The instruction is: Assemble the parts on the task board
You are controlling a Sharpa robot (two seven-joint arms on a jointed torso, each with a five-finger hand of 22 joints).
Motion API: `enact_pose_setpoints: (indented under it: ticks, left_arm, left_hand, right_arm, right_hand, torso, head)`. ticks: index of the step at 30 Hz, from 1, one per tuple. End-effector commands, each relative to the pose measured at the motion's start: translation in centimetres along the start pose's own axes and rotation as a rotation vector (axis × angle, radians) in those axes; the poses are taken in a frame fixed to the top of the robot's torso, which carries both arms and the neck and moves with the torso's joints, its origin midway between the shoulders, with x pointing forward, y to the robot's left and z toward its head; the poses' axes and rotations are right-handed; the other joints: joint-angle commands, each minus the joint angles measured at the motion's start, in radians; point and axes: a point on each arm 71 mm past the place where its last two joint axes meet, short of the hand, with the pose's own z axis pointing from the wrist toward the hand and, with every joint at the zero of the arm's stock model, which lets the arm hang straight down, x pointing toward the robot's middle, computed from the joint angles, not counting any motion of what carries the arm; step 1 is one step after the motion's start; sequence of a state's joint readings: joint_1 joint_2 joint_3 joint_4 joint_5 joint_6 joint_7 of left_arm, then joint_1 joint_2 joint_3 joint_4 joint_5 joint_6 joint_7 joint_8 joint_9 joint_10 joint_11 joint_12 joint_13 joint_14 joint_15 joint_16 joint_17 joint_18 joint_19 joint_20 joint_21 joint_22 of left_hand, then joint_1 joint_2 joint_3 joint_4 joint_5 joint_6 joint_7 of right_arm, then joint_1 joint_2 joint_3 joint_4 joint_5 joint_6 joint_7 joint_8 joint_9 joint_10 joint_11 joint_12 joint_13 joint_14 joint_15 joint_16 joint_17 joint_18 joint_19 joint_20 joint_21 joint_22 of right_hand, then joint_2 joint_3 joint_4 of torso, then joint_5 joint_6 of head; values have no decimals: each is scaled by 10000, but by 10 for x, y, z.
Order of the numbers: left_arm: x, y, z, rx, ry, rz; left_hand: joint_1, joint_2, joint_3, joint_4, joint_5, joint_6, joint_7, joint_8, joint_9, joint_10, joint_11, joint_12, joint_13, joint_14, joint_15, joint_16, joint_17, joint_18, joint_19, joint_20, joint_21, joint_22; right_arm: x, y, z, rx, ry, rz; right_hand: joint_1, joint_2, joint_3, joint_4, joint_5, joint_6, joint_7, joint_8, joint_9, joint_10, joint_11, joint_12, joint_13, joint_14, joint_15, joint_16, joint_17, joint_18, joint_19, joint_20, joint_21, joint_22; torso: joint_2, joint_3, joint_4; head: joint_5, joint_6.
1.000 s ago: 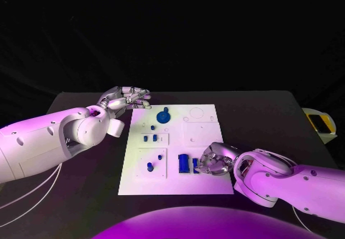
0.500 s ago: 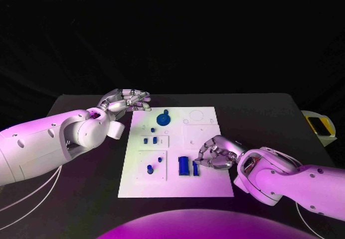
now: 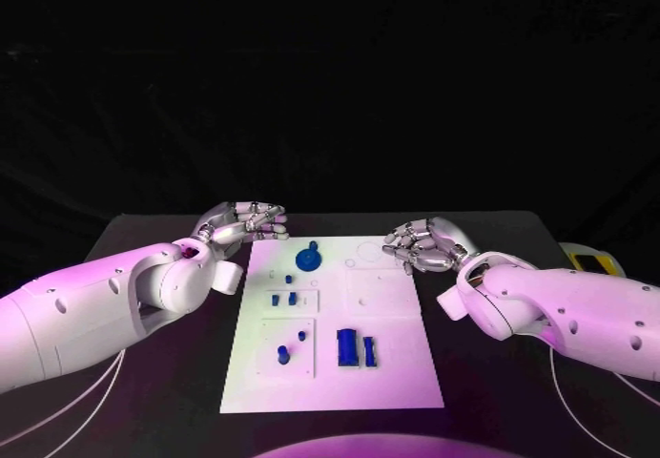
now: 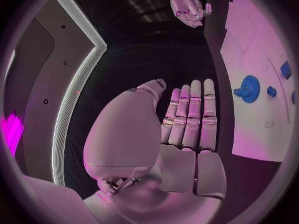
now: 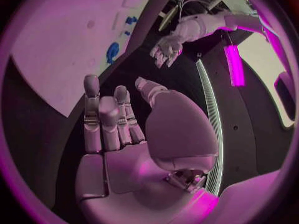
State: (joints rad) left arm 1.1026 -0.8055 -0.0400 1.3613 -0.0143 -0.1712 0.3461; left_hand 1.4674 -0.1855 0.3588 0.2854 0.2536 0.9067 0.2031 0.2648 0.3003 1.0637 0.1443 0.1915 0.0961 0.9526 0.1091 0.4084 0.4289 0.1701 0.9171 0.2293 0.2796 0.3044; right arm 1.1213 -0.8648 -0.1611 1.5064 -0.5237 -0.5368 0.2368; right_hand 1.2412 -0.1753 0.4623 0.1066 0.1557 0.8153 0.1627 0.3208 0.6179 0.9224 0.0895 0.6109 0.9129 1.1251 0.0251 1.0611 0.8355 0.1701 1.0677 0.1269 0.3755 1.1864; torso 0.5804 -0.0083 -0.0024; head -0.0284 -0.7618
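Currently both robot hands sit off the far corners of the task board [image 3: 330, 372], which lies flat mid-worktop [image 3: 165, 401]. Left robot hand [image 3: 245, 221] hovers just beyond the board's far left corner, fingers straight and side by side in its wrist view, palm bare. Right robot hand [image 3: 423, 244] is over the far right edge, fingers loosely curled; I see nothing in it, though the head view is coarse there.

Parts on the board: a round blue knob [image 3: 308, 259] near the far end, small blue pegs [image 3: 285, 300] in the middle panel, two more pegs [image 3: 292, 344] nearer me, and a pair of upright blue blocks [image 3: 357, 347] beside them.

I judge these pieces light, rigid, probably smooth plastic; pegs need a fingertip pinch from above, blocks a grip across the narrow faces.

A yellow object [image 3: 594, 260] lies at the worktop's right edge, well apart. Nothing blocks the approach.
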Motion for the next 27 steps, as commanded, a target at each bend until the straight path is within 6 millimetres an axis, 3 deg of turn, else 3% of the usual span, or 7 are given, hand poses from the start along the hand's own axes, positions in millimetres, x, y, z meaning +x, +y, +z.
enact_pose_setpoints:
  ticks: [1,13,14,19,20,24,27]
  left_arm:
    - [-5,0,8,684,-950,-273]
    - [-15,13,33,1111,-2235,-73]
    - [-10,14,32,599,-1631,-35]
    - [-6,14,29,650,-1764,40]
    - [-4,13,28,669,-1812,67]
    - [6,11,22,793,-2113,243]
    - [15,8,15,920,-2397,414]
  left_hand:
    - [-28,105,76,9,-17,-27,-73,49,13,27,46,-79,-94,-238,84,-397,-140,52,-236,74,-259,-149]
    - [-14,224,-322,-17,-23,-1121,-8,-583,-618,-1606,306,-1233,-331,-2100,654,-2820,-1532,-167,-1580,612,-2089,-1383]
    - [-4408,1855,-3588,-2854,-2536,-9067,-2031,-2648,-3003,-10637,-1443,-1915,-961,-9526,-1091,-4084,-4289,-1701,-9171,-2293,-2796,-3044]
    - [-6179,1855,-3588,-2854,-2536,-9067,-2031,-2648,-3003,-10637,-1443,-1915,-961,-9526,-1091,-4084,-4289,-1701,-9171,-2293,-2796,-3044]
    - [-6514,1855,-3588,-2854,-2536,-9067,-2031,-2648,-3003,-10637,-1443,-1915,-961,-9526,-1091,-4084,-4289,-1701,-9171,-2293,-2796,-3044]
    - [-14674,1855,-3588,-2854,-2536,-9067,-2031,-2648,-3003,-10637,-1443,-1915,-961,-9526,-1091,-4084,-4289,-1701,-9171,-2293,-2796,-3044]
    - [-14674,1855,-3588,-2854,-2536,-9067,-2031,-2648,-3003,-10637,-1443,-1915,-961,-9526,-1091,-4084,-4289,-1701,-9171,-2293,-2796,-3044]
  right_arm:
    - [-15,-7,18,-273,-458,2686]
    - [-37,-21,57,-368,-1036,3654]
    - [-39,-23,54,108,-1400,2567]
    - [-33,-18,51,22,-1540,2762]
    - [-31,-17,50,-7,-1591,2832]
    - [-19,-4,44,-170,-1908,3262]
    - [-8,8,37,-290,-2203,3650]
  right_hand:
    - [67,-35,456,-76,-137,-129,93,-25,-253,-135,158,-1183,-1526,-1008,192,-1216,-951,90,-431,198,-848,-719]
    - [-316,358,1024,-595,-430,160,497,-1264,-1819,433,792,-4504,-7065,-1958,1069,-7132,-4898,122,-1975,1175,-3141,-5267]
    - [-3953,1753,-4623,-1066,-1557,-8153,-1627,-3208,-6179,-9224,-895,-6109,-9129,-11251,-251,-10611,-8355,-1701,-10677,-1269,-3755,-11864]
    - [-5397,1753,-4623,-1066,-1557,-8153,-1627,-3208,-6179,-9224,-895,-6109,-9129,-11251,-251,-10611,-8355,-1701,-10677,-1269,-3755,-11864]
    - [-12412,1753,-4623,-1066,-1557,-8153,-1627,-3208,-6179,-9224,-895,-6109,-9129,-11251,-251,-10611,-8355,-1701,-10677,-1269,-3755,-11864]
    - [-12412,1753,-4623,-1066,-1557,-8153,-1627,-3208,-6179,-9224,-895,-6109,-9129,-11251,-251,-10611,-8355,-1701,-10677,-1269,-3755,-11864]
    - [-12412,1753,-4623,-1066,-1557,-8153,-1627,-3208,-6179,-9224,-895,-6109,-9129,-11251,-251,-10611,-8355,-1701,-10677,-1269,-3755,-11864]
  torso:
    - [-194,27,47]
    - [-412,185,111]
    - [-334,118,94]
    - [-342,107,72]
    - [-346,103,65]
    - [-359,88,33]
    - [-362,84,24]
  head:
    - [-18,474]
    - [59,1217]
    - [21,1037]
    - [101,1215]
    - [131,1279]
    - [250,1543]
    - [282,1614]
